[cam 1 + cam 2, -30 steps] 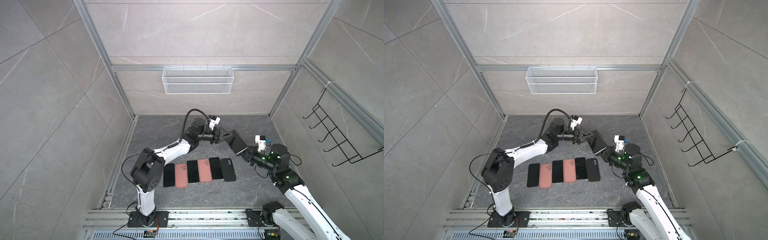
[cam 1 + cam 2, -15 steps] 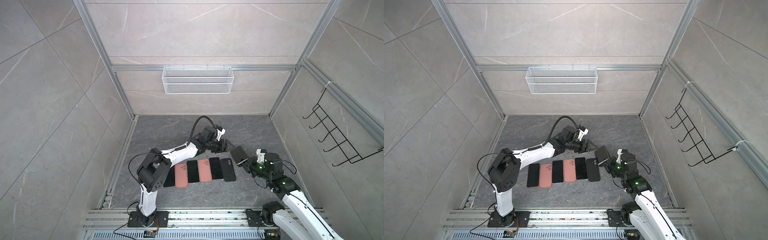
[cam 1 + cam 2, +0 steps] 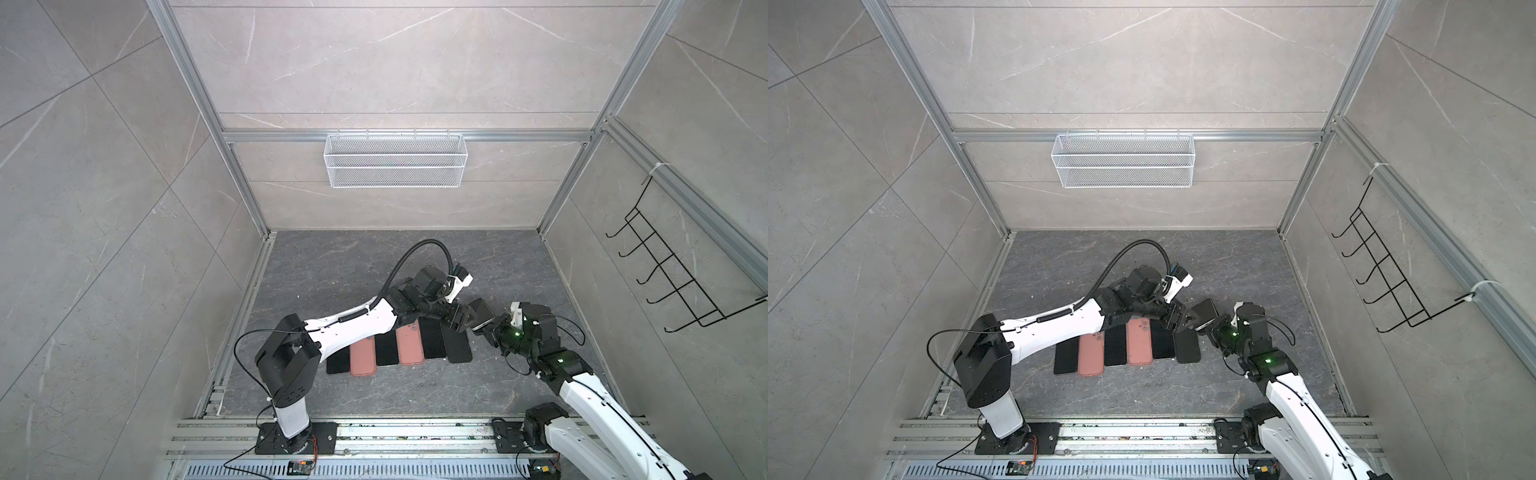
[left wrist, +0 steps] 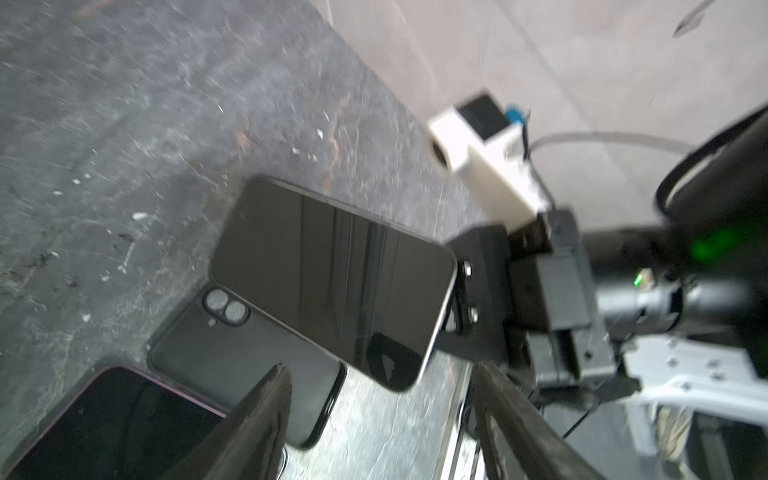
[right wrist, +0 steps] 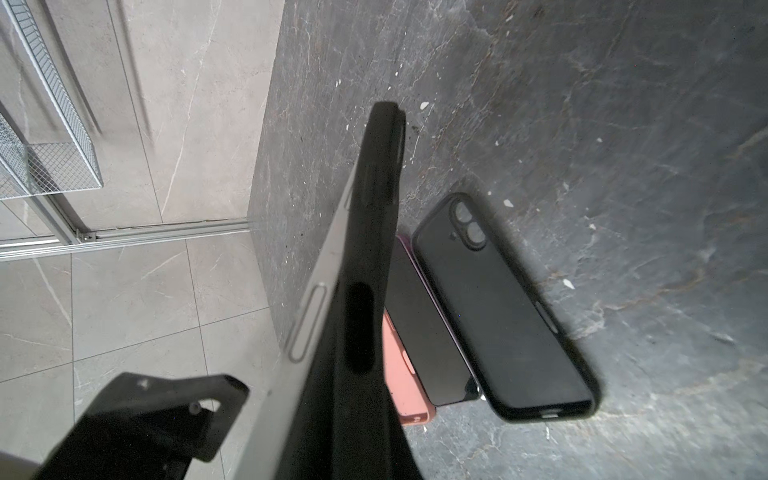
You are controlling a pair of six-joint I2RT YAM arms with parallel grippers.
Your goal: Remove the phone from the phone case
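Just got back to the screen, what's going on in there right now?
The right gripper holds the phone by one end, lifted off the floor near the right end of the row of phones and cases lying there. The left gripper is open, with its fingers at the phone's free end but not closed on it. As far as the views show, the phone is not yet out of its black case.

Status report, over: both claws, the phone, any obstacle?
Left claw open, near phone. Right claw shut on phone's end, clear of floor. Row of phones beneath.
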